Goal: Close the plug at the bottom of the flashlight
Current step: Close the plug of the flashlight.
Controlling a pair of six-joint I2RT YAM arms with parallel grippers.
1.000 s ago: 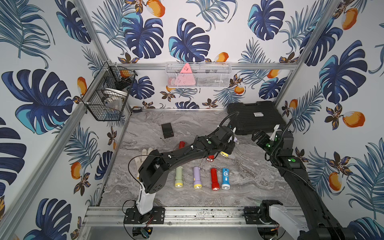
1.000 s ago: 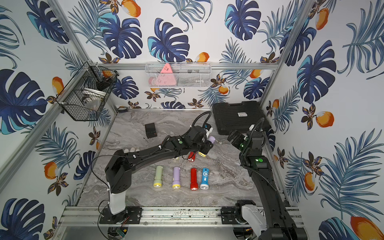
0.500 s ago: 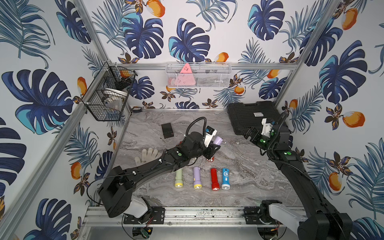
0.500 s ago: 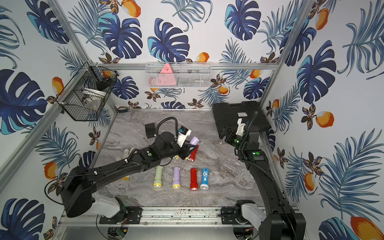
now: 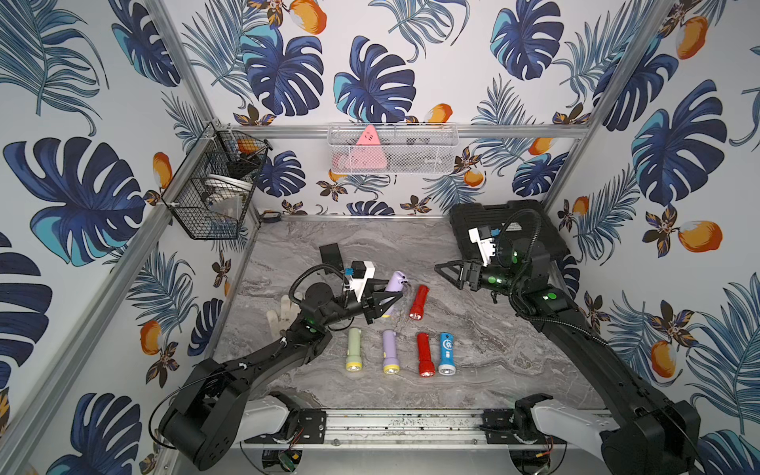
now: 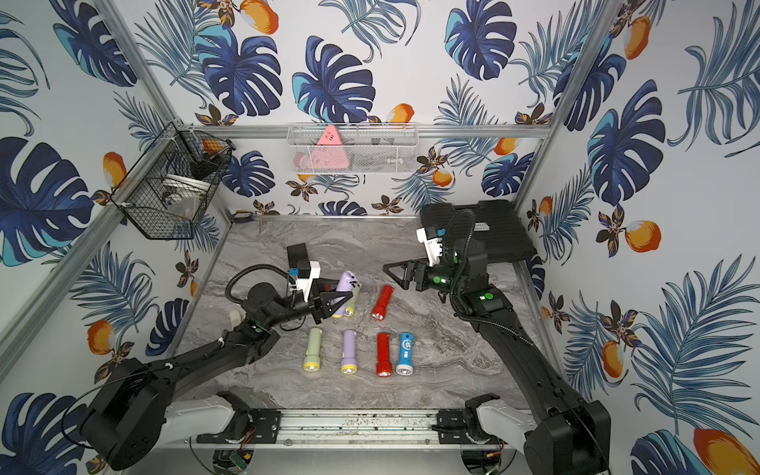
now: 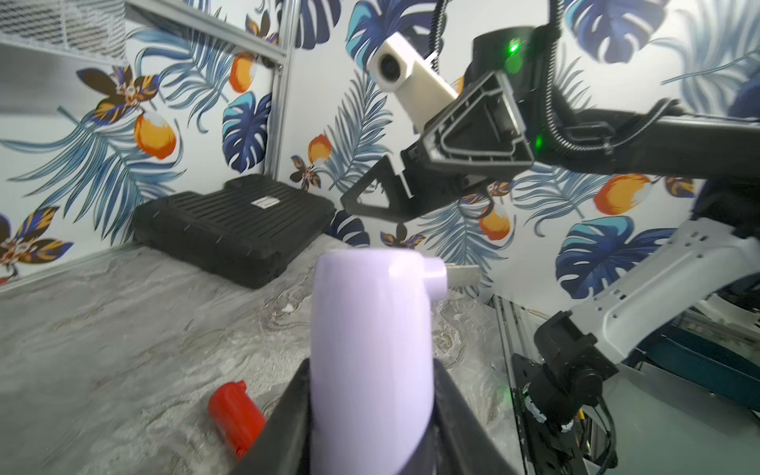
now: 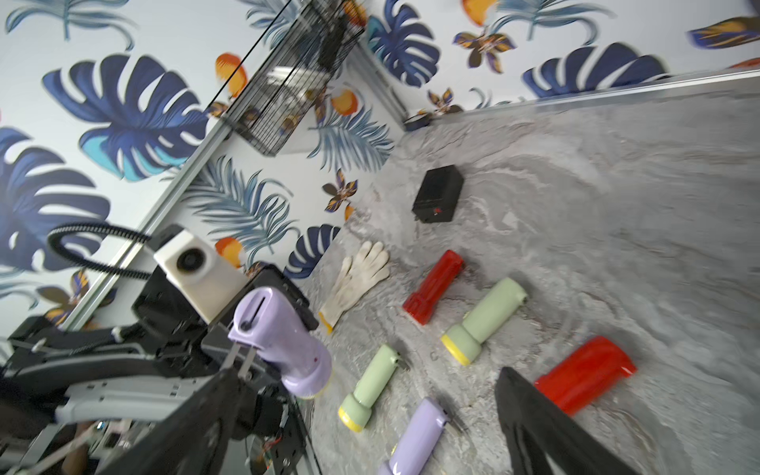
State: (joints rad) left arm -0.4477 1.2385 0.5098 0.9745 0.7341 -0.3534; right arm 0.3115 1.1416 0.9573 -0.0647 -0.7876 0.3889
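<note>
My left gripper (image 5: 380, 305) (image 6: 332, 303) (image 7: 370, 427) is shut on a purple flashlight (image 5: 394, 288) (image 6: 344, 287) (image 7: 370, 349) and holds it tilted above the table. The base points toward the right arm. The plug (image 8: 242, 357) shows as two metal prongs folded out from that base (image 7: 462, 274). My right gripper (image 5: 446, 272) (image 6: 394, 273) (image 8: 366, 372) is open and hangs in the air to the right of the flashlight (image 8: 283, 333), facing it and apart from it, with nothing between its fingers (image 8: 534, 419).
A green (image 5: 353, 349), a purple (image 5: 390, 351), a red (image 5: 424, 354) and a blue flashlight (image 5: 446, 353) lie in a front row. Another red one (image 5: 418, 302) and a green one (image 6: 353, 303) lie behind. A white glove (image 5: 281, 312), small black box (image 5: 331, 253) and black case (image 5: 506, 230) also lie here.
My left arm has drawn back to the left and lifted the purple flashlight. The right gripper has swung round from the back right to face the flashlight's base.
</note>
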